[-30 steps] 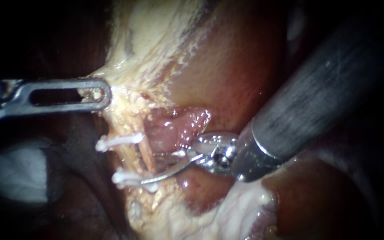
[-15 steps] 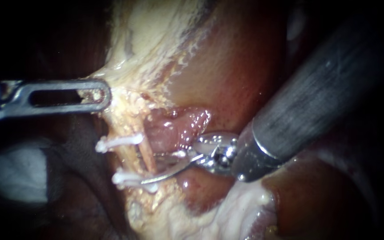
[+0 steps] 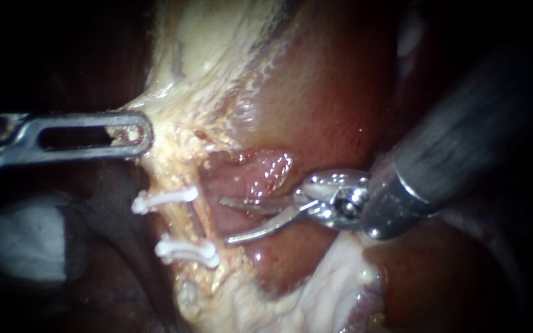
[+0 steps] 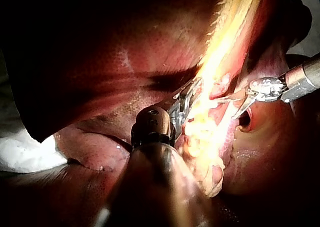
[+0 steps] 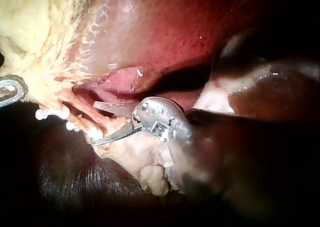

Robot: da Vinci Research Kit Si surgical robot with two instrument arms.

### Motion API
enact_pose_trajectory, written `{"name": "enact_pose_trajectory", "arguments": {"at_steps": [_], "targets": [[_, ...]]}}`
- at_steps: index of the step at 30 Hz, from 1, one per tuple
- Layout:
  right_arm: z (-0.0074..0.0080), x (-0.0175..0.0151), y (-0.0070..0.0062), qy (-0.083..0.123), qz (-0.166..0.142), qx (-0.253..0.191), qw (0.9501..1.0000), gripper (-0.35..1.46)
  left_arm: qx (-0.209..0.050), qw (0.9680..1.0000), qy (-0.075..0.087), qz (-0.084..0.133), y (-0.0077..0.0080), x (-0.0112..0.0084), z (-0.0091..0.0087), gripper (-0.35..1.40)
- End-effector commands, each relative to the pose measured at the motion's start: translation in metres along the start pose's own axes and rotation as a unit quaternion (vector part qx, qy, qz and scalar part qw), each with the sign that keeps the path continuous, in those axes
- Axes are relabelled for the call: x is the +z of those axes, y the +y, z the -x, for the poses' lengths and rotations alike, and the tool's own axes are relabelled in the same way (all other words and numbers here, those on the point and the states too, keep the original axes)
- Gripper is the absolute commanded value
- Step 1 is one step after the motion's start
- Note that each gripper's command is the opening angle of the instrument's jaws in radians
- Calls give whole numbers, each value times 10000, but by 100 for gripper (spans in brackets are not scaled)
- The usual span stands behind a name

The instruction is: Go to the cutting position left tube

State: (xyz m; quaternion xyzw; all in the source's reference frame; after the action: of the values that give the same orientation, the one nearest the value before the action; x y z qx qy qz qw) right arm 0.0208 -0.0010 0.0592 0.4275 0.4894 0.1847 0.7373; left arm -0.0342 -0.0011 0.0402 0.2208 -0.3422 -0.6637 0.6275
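From the left edge of the endoscope view comes the left instrument (image 3: 137, 132), its hand a slotted pair of jaws lying flat and closed on the edge of the pale tissue (image 3: 174, 145) that runs down the middle. The left wrist view shows the same hold, the left instrument (image 4: 184, 103) clamped on that yellow tissue. Just right of and below this grip, two white clips (image 3: 165, 198) cross the pale strand one above the other, the lower clip (image 3: 186, 250) a little further right. The tube (image 3: 197, 221) runs between them as a thin strand. Whether it is the left tube cannot be told, since only one shows clearly. Right of the tube is the right instrument (image 3: 226, 220). Its hand is two slim curved blades that stand apart with nothing between them, their points level with the stretch between the clips and just short of the tube, not touching it. In the right wrist view the right instrument (image 5: 95, 123) likewise gapes beside the strand. Above the blades sits a pink fold (image 3: 260, 172). The dark shaft climbs to the upper right across the red-brown liver (image 3: 328, 92).
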Motion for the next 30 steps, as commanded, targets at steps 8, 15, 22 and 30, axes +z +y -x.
{"name": "enact_pose_trajectory", "arguments": {"at_steps": [8, 15, 22, 30], "targets": [[-11, 18, -17, 21, -17, -16, 10000, 143, 1, 10000, 1, -1, 0, 0, 0, -33], [1, 46, -5, -10, -77, -62, 10000, 143, 0, 10000, 0, 0, -1, 0, 0, -33], [14, 67, 11, -21, -110, -133, 9998, 143, -2, 10000, -2, 2, -2, 0, 0, -33], [10, 77, 17, -26, -143, -129, 9998, 143, -8, 10000, -8, 10, -6, 0, -1, -33]]}}
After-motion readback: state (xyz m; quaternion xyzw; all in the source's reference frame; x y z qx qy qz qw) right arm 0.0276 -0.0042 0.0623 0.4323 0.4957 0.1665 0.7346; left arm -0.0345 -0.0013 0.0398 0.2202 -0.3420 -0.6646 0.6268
